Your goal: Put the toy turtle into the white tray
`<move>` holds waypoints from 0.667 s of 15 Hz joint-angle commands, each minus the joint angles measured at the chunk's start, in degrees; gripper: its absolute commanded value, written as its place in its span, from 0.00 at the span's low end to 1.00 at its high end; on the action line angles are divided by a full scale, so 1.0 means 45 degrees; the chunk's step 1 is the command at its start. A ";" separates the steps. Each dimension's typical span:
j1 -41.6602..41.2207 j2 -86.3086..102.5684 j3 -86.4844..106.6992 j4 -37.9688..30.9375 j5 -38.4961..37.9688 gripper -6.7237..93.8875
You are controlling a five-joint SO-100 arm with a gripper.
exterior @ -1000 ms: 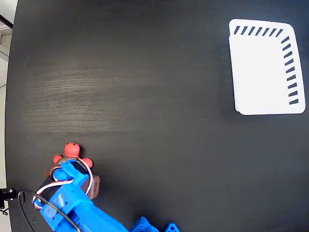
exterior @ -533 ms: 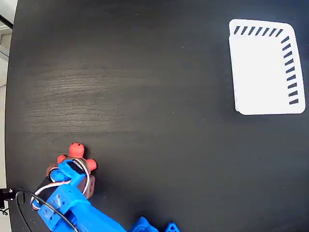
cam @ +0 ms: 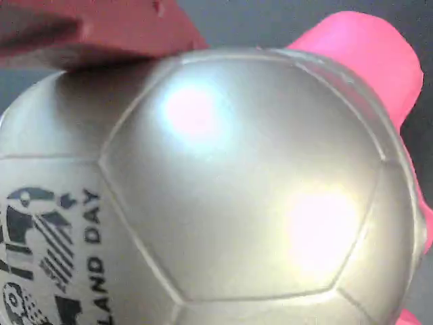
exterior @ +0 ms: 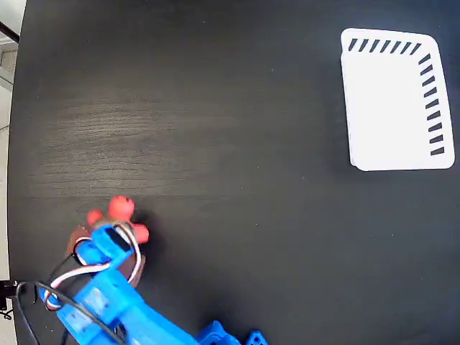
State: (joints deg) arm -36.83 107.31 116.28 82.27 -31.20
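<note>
The toy turtle (exterior: pixel 118 215) is at the lower left of the black table in the fixed view. Its red-pink head and two legs stick out from under my blue gripper (exterior: pixel 108 237), which covers the shell from above. In the wrist view the silvery domed shell (cam: pixel 230 189) fills the frame, with black printing at its lower left and a pink leg (cam: pixel 358 61) at the upper right. A red-brown finger (cam: pixel 101 30) presses on the shell's top edge. My gripper is shut on the turtle. The white tray (exterior: pixel 388 108), with dark slanted slots, lies far off at the upper right.
The blue arm (exterior: pixel 122 309) comes in from the bottom left, with white and red wires looping at the wrist. A wide bare stretch of black table (exterior: pixel 237 158) lies between turtle and tray. The table's left edge (exterior: pixel 14 144) is close to the turtle.
The turtle and my gripper have shifted together slightly up and to the right. The turtle's head now points more to the upper right.
</note>
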 commanded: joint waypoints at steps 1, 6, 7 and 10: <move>0.0703 0.1797 -0.1777 0.1289 -0.0039 0.06; 0.3984 0.2148 -0.3438 0.2324 0.0352 0.06; 0.4980 0.1797 -0.4102 0.2363 0.0508 0.06; 0.7461 -0.0059 -0.6387 0.2715 0.1348 0.06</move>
State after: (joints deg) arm -6.68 109.25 94.57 93.60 -26.46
